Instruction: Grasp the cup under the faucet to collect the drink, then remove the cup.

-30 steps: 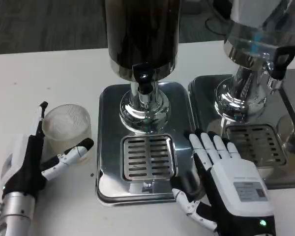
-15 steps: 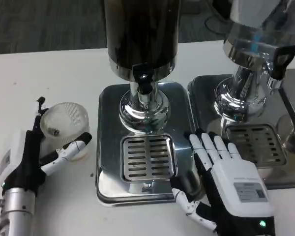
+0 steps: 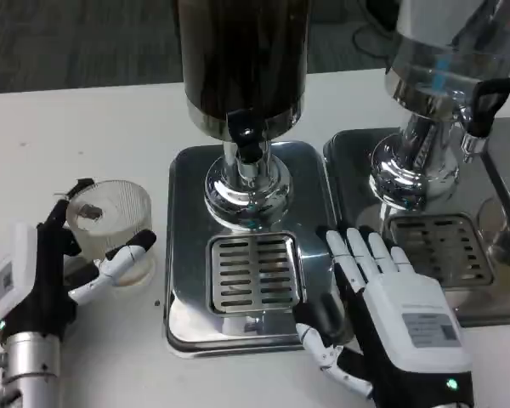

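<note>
On the left, the left hand (image 3: 47,272) grips one cup (image 3: 110,225); the right hand (image 3: 391,310) lies open near two dispensers (image 3: 242,85).

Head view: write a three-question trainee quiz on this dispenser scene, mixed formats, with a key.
1. True or false: the cup stands on the drip grate under the faucet.
2. Which hand has its fingers around the cup? A) left hand B) right hand
3. Fill in: the right hand hovers over the edges of ___ dispensers' steel tray.

Key: 1 false, it sits on the table left of the tray; 2 A; 3 two.
</note>
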You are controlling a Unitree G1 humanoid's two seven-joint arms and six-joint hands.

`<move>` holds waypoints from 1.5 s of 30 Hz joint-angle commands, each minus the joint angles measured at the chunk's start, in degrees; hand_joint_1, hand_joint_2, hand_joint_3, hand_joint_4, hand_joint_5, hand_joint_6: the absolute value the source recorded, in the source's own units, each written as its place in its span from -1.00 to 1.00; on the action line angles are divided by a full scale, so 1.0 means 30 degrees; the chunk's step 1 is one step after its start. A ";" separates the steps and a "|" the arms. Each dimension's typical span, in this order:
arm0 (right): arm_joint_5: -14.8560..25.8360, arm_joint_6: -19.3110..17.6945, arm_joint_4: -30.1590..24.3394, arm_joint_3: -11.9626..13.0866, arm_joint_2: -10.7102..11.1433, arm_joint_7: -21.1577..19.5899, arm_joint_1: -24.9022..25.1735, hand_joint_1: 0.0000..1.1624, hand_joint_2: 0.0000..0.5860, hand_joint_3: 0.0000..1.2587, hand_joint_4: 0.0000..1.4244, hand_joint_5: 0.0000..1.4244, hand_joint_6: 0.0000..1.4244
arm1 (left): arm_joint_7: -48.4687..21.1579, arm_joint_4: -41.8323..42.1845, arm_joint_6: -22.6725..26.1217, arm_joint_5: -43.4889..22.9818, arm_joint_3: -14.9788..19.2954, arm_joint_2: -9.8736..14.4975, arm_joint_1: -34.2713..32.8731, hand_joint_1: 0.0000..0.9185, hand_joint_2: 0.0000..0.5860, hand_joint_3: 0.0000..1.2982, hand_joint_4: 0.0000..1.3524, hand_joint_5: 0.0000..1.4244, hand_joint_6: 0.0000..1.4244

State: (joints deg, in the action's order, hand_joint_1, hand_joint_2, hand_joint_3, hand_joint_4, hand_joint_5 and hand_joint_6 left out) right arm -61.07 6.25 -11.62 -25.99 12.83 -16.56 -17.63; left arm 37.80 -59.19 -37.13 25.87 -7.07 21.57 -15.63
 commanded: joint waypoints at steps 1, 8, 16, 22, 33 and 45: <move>0.0158 -0.0052 0.0137 -0.0008 -0.0036 -0.0185 0.0102 -0.67 0.34 -0.93 -1.00 -1.00 -0.96 | 0.0927 0.0086 -0.0430 0.0492 -0.0175 0.0309 0.0121 -0.02 -0.59 -0.56 -0.36 -0.04 -0.05; 0.0011 -0.0031 0.0159 -0.0096 -0.0078 -0.0215 0.0185 -0.67 0.34 -0.93 -1.00 -1.00 -0.94 | 0.1647 0.0138 -0.0613 0.0786 -0.0140 0.0381 0.0150 -0.01 -0.57 -0.51 -0.34 -0.02 -0.01; 0.0160 -0.0095 0.0160 -0.0029 -0.0107 -0.0277 0.0202 -0.67 0.35 -0.93 -1.00 -1.00 -0.93 | 0.1900 0.0124 -0.0684 0.0878 -0.0268 0.0377 0.0136 0.02 -0.54 -0.49 -0.33 0.01 0.00; 0.0223 -0.0052 0.0226 0.0054 -0.0152 -0.0241 0.0333 -0.69 0.36 -0.93 -1.00 -1.00 -0.93 | 0.1862 0.0029 -0.0637 0.0902 -0.0357 0.0326 -0.0003 0.00 -0.56 -0.49 -0.33 -0.01 0.01; 0.0304 -0.0157 0.0484 0.0074 -0.0171 -0.0328 0.0706 -0.70 0.39 -0.93 -1.00 -1.00 -0.93 | 0.3022 0.0553 -0.0997 0.1459 -0.0270 0.0320 -0.0033 0.07 -0.51 -0.39 -0.22 0.07 0.10; 0.0482 -0.0206 0.0662 -0.0039 -0.0343 -0.0397 0.0665 -0.70 0.42 -0.93 -1.00 -1.00 -0.93 | 0.3275 0.1125 -0.1210 0.1757 -0.0389 0.0507 0.0384 0.09 -0.55 -0.38 -0.21 0.07 0.13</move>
State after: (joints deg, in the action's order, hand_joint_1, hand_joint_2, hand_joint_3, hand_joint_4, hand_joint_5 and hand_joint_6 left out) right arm -60.22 5.96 -9.63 -26.12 11.83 -16.86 -15.76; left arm 45.94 -57.35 -39.05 30.63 -7.97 22.30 -14.87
